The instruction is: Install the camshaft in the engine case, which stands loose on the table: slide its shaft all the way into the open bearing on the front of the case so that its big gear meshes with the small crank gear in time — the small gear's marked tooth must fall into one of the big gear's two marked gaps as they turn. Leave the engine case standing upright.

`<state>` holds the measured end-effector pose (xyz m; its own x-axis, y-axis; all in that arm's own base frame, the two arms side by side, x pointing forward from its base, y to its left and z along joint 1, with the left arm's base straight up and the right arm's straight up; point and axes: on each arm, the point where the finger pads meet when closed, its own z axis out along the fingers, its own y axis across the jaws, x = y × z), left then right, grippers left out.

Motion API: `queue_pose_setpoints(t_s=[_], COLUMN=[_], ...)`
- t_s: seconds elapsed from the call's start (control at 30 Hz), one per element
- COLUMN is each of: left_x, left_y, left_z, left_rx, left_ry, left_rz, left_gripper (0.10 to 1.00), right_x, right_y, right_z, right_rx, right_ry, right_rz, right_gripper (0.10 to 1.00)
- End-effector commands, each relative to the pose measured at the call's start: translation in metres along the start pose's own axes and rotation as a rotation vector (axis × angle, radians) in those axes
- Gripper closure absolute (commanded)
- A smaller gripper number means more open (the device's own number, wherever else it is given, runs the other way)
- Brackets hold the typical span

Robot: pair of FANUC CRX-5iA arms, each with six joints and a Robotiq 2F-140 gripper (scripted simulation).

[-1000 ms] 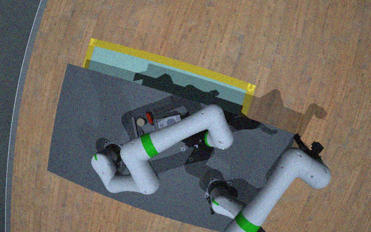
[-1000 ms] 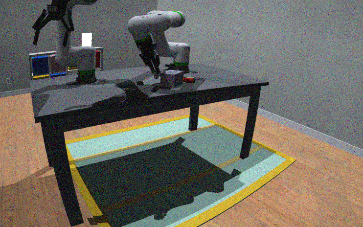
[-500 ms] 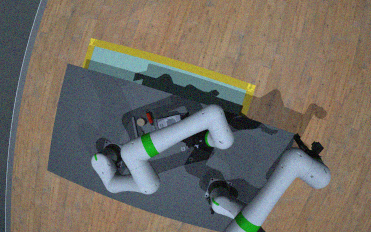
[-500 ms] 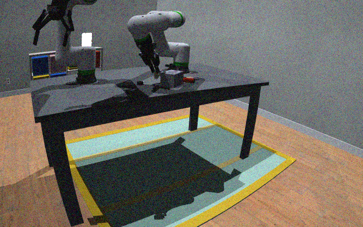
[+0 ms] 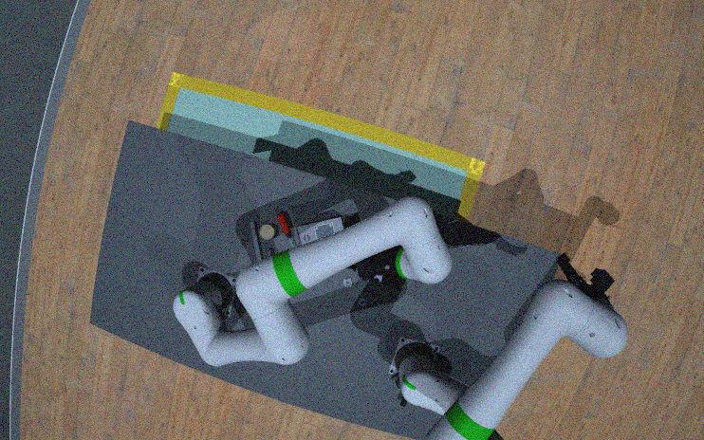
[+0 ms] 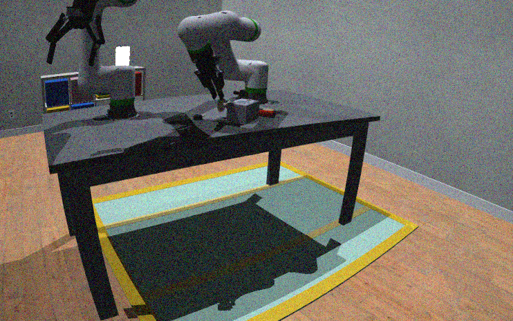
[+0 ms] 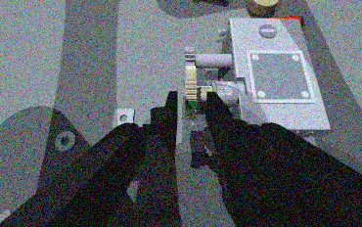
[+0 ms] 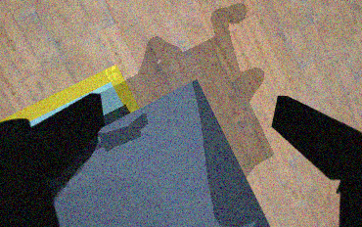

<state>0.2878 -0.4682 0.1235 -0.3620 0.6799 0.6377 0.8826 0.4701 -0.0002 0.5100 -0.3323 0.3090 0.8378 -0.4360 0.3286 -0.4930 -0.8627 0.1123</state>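
Partly closed, the jaws of your left gripper (image 6: pixel 217 97) (image 7: pixel 194 98) stand a narrow gap apart at the front of the engine case (image 5: pixel 324 228) (image 6: pixel 242 112) (image 7: pixel 279 73), with the camshaft's big gear (image 6: pixel 221 106) (image 7: pixel 191 80) between the fingertips in your left wrist view. You cannot tell from here whether the pads press on it or merely flank it.

The brass-colored gear is seen edge-on, a green patch (image 7: pixel 192 104) at its lower end. At its upper end, a gray toothed gear (image 7: pixel 190 58) lines up with it, and a pale shaft (image 7: pixel 213 61) runs from there toward the case. How deep your camshaft sits, and whether the marked teeth match, cannot be made out.

Your engine case stands upright on the dark table (image 5: pixel 145 207) (image 6: pixel 321 104) (image 8: pixel 147 186), a red part (image 5: pixel 284 223) (image 6: pixel 267 113) (image 7: pixel 291 17) near its far side from the gears. Your right gripper (image 5: pixel 582 266) (image 6: pixel 70 63) (image 8: pixel 189 111), spread wide and holding nothing, hangs above a table corner, well apart from the case.

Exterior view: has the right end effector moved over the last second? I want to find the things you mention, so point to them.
No, no visible move: in the exterior view, the right end effector (image 5: pixel 582 275) (image 6: pixel 70 63) (image 8: pixel 189 111) has the same place against the shelf (image 6: pixel 58 75) as before.
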Motion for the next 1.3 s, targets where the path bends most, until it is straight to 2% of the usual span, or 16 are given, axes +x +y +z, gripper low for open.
queue_pose_setpoints(t_s=[0.0, 0.77, 1.27], left_x=[0.000, 0.002, 0.025], left_y=[0.000, 0.000, 0.000], left_z=[-0.009, -0.022, -0.049], left_rx=[0.000, 0.000, 0.000], left_ry=[0.000, 0.000, 0.000], left_rz=[0.000, 0.000, 0.000], left_gripper=[0.831, 0.831, 0.831], right_x=[0.001, 0.001, 0.001], right_y=[0.000, 0.000, 0.000], right_z=[-0.001, -0.001, -0.001], right_rx=[0.000, 0.000, 0.000], right_ry=[0.002, 0.002, 0.002], right_rz=[0.000, 0.000, 0.000], right_gripper=[0.098, 0.098, 0.098])
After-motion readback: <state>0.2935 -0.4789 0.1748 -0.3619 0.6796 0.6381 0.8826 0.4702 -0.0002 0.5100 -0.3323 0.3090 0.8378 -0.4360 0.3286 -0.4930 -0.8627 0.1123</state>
